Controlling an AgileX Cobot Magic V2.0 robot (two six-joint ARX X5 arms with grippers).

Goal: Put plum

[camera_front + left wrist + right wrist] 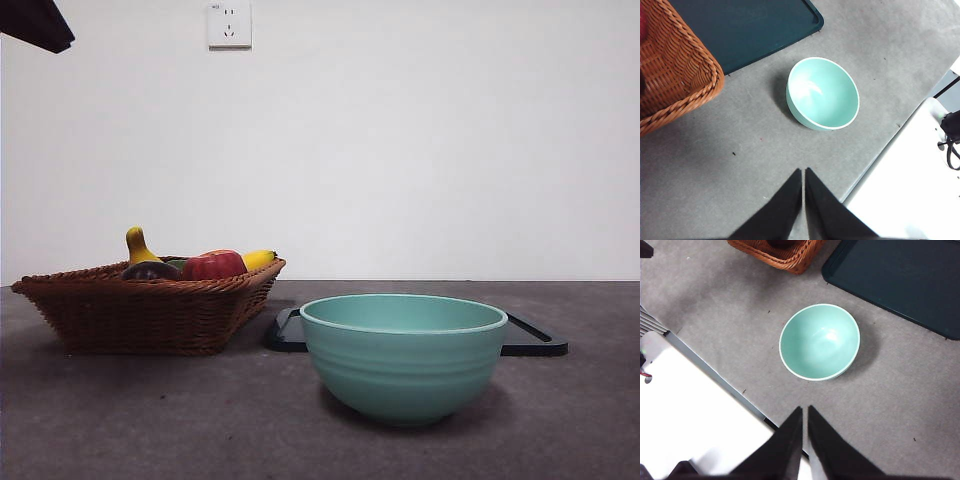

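The plum is a dark, almost black round fruit lying in the wicker basket at the left of the front view, only its top showing above the rim. My left gripper hangs high over bare table, shut and holding nothing, with the basket corner off to one side. My right gripper is also shut and empty, high above the table edge. Both are well apart from the plum. A black arm tip shows at the top left corner of the front view.
A red apple and a yellow banana share the basket with the plum. A teal bowl stands empty in the near middle. Behind it lies a flat dark tray. A white surface borders the table.
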